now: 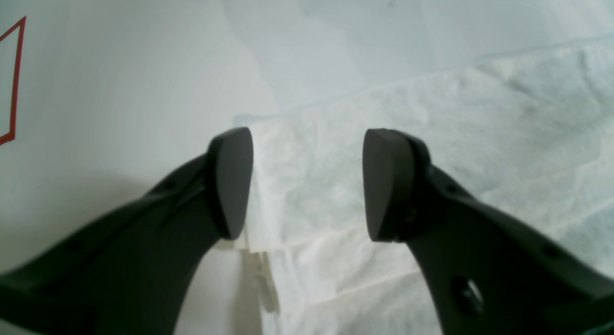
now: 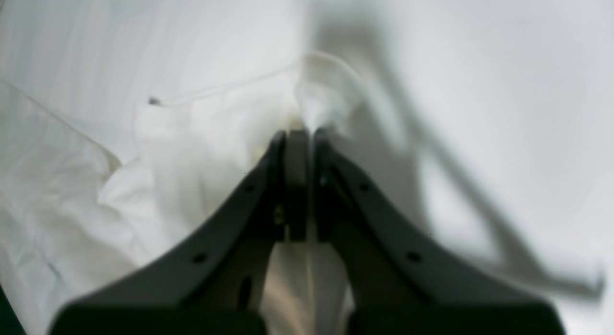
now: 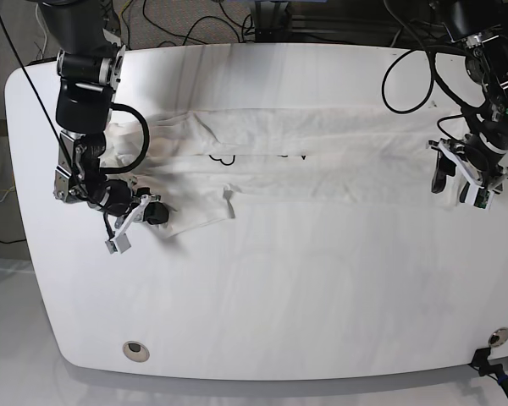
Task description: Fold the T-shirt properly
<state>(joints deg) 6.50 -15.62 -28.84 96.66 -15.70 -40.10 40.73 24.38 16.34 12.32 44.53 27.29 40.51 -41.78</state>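
The T-shirt (image 3: 322, 156) lies white side up, folded into a long band across the table, with a trace of dark print at its fold. My right gripper (image 3: 152, 211) is at the band's left end, near a loose flap. In the right wrist view the right gripper (image 2: 300, 140) is shut on a bunched fold of the T-shirt (image 2: 192, 148), which rises from between the fingertips. My left gripper (image 3: 460, 179) hovers open over the band's right end. The left wrist view shows the left gripper (image 1: 309, 181) straddling a corner of the T-shirt (image 1: 431, 157), one finger (image 1: 230, 181) over its edge.
The white table (image 3: 279, 296) has a round hole (image 3: 135, 348) near its front left corner. A red outline (image 1: 14, 80) is marked on the table beyond the shirt's right end. Cables (image 3: 203, 30) run along the back edge.
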